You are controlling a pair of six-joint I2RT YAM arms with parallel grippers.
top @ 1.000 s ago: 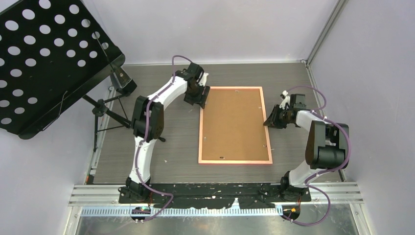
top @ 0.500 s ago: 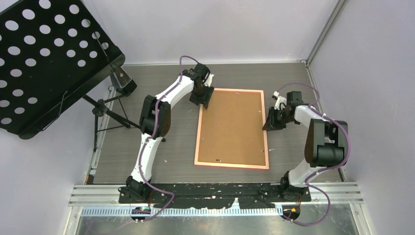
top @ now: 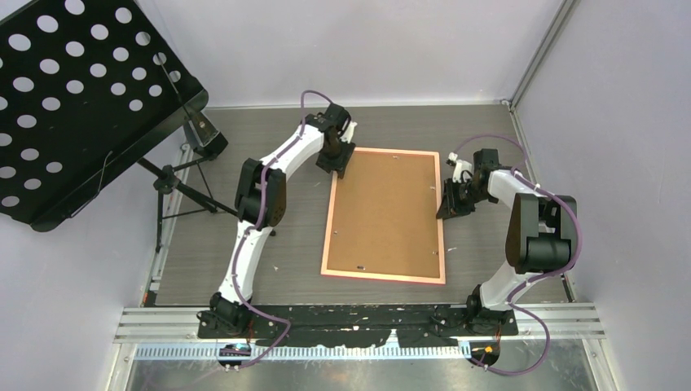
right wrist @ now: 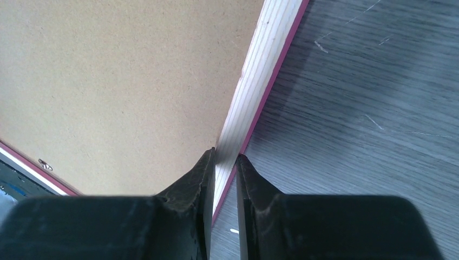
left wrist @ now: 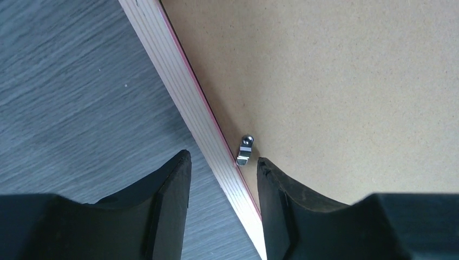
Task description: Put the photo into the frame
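Observation:
The frame (top: pixel 383 278) lies back-up on the table, its brown backing board (top: pixel 385 212) facing me. The photo is out of view. My left gripper (top: pixel 336 163) is at the frame's left rail near the far corner. In the left wrist view it (left wrist: pixel 223 158) stands open, straddling the pale rail (left wrist: pixel 178 76) with a gap on each side, a small metal clip (left wrist: pixel 244 150) just ahead. My right gripper (top: pixel 446 208) is at the middle of the right rail. In the right wrist view it (right wrist: pixel 225 155) is shut on that rail (right wrist: pixel 270 49).
A black perforated music stand (top: pixel 73 98) on tripod legs (top: pixel 175 191) stands at the far left. Walls close the table at the back and the right. A small hanger (right wrist: pixel 45 164) shows on the backing board near the frame's near end.
The frame has turned slightly, its near end swinging left. My right gripper moved slightly toward the near end with the rail. My left gripper stayed near the far corner and its jaws narrowed.

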